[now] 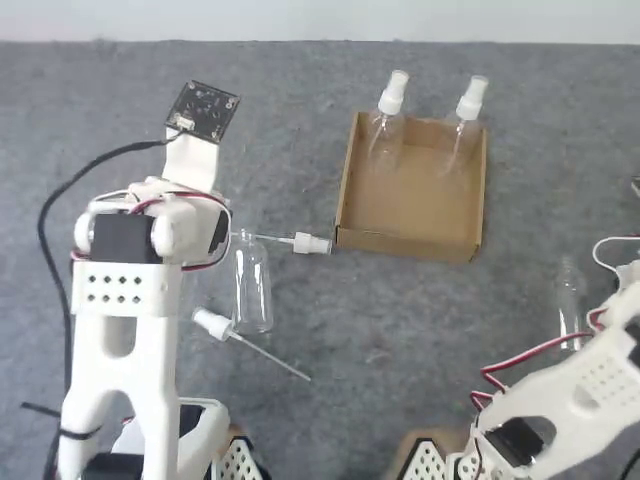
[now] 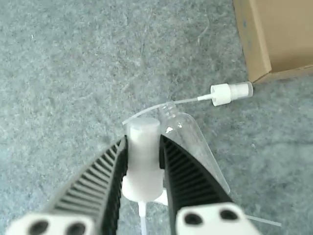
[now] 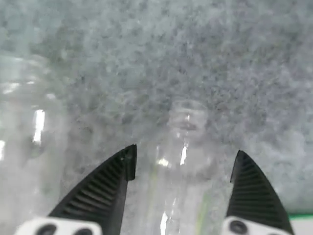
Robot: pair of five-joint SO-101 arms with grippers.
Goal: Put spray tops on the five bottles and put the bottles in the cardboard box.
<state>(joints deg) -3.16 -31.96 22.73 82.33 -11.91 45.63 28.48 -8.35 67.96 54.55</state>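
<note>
Held a spray top (image 2: 143,156) clamped in the left gripper (image 2: 143,141), just beside an uncapped bottle (image 2: 193,142) lying flat, neck pointing away from that arm. Straddled a second bottle (image 3: 185,127) with the right gripper (image 3: 185,152), spread wide.

Soft, even light with faint shadows.
The grey carpeted table (image 1: 420,320) is evenly bright; thin white glints streak the clear plastic open-necked bottle (image 3: 183,159).
</note>
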